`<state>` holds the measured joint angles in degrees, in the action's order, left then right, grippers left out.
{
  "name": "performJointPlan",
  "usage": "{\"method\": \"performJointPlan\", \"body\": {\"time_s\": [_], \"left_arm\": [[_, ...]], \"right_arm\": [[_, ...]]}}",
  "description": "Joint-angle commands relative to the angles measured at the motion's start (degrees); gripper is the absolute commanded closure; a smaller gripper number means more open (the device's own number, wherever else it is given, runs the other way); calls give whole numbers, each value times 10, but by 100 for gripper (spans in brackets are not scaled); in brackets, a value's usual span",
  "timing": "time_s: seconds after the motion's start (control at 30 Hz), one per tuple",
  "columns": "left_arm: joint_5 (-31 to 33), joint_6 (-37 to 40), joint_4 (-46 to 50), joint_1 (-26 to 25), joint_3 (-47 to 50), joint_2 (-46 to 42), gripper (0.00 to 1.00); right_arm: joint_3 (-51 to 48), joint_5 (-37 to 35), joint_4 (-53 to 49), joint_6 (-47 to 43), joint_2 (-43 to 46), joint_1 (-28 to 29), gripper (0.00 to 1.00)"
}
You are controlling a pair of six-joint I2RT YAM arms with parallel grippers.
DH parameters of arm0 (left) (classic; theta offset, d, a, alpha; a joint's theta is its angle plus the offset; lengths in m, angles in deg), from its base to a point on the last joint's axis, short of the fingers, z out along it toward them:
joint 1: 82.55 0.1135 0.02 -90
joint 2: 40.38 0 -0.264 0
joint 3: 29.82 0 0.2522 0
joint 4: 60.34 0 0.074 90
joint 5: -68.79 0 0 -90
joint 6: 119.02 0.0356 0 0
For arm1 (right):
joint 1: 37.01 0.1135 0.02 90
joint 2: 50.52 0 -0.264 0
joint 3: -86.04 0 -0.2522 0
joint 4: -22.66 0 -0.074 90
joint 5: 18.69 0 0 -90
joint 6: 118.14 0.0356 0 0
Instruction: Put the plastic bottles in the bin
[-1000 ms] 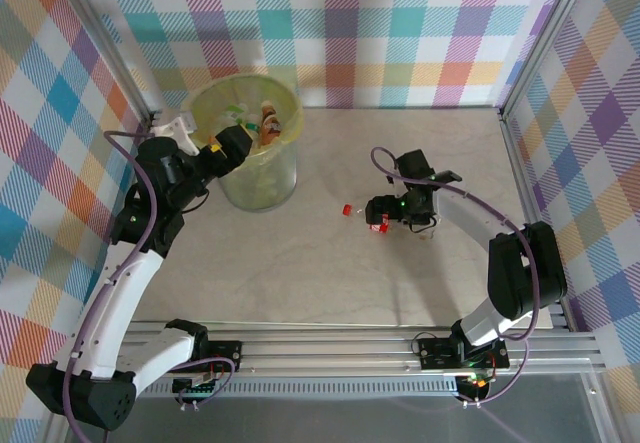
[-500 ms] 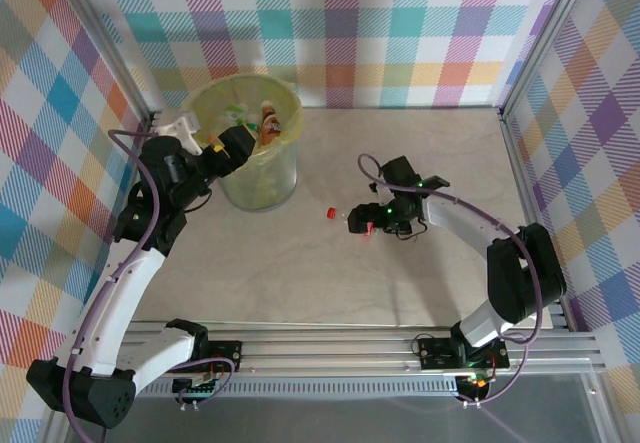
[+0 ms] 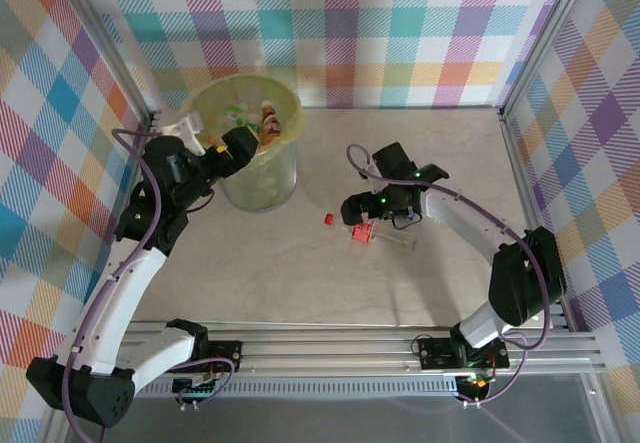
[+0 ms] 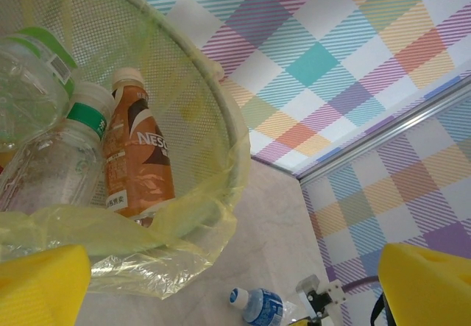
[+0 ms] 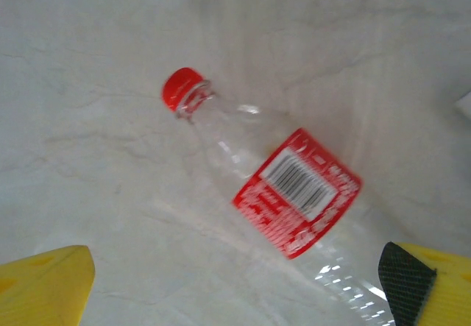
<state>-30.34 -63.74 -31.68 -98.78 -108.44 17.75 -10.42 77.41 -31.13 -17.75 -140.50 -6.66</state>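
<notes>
One clear plastic bottle (image 3: pixel 368 231) with a red cap and red label lies flat on the table, cap pointing left. My right gripper (image 3: pixel 362 207) hovers just above it, open. In the right wrist view the bottle (image 5: pixel 294 193) lies diagonally ahead of my right gripper (image 5: pixel 235 296), untouched by the yellow fingers (image 5: pixel 44 289). The bin (image 3: pixel 262 185) stands at the back left with several bottles (image 3: pixel 265 118) inside. My left gripper (image 3: pixel 237 145) is open at its near rim. Its wrist view shows the bin (image 4: pixel 221 120), an orange-brown bottle (image 4: pixel 136 157) inside, and my left gripper (image 4: pixel 235 289) holding nothing.
Checked walls and aluminium frame rails (image 3: pixel 515 143) close the table (image 3: pixel 450 163) on three sides. In the left wrist view a bottle that looks blue-labelled (image 4: pixel 261 305) lies on the table past the yellow bag's edge (image 4: pixel 169 260), beside a white part of the right arm (image 4: pixel 320 296).
My right gripper has moved left and slightly back. The red-capped bottle has shifted left with it and now lies on the table below the open fingers. The left arm has hardly moved.
</notes>
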Motion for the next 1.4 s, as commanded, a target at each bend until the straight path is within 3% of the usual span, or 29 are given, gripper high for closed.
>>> {"method": "performJointPlan", "body": {"time_s": [0.0, 0.13, 0.27, 0.8, 1.37], "left_arm": [[-5, 11, 1, -7, -11, -1, 0], [-2, 16, 5, -8, -15, -2, 0], [0, 18, 5, -8, -17, -2, 0], [7, 18, 26, -12, -22, 6, 0], [62, 46, 89, -14, -51, -4, 0]], "right_arm": [[-2, -65, -27, -64, -39, -1, 0], [-8, -67, -23, -90, -66, -1, 1], [-19, -25, -17, -104, -78, -1, 1], [-81, -4, -19, -67, -100, 34, 10], [-68, -16, 9, -25, -55, 75, 55]]}}
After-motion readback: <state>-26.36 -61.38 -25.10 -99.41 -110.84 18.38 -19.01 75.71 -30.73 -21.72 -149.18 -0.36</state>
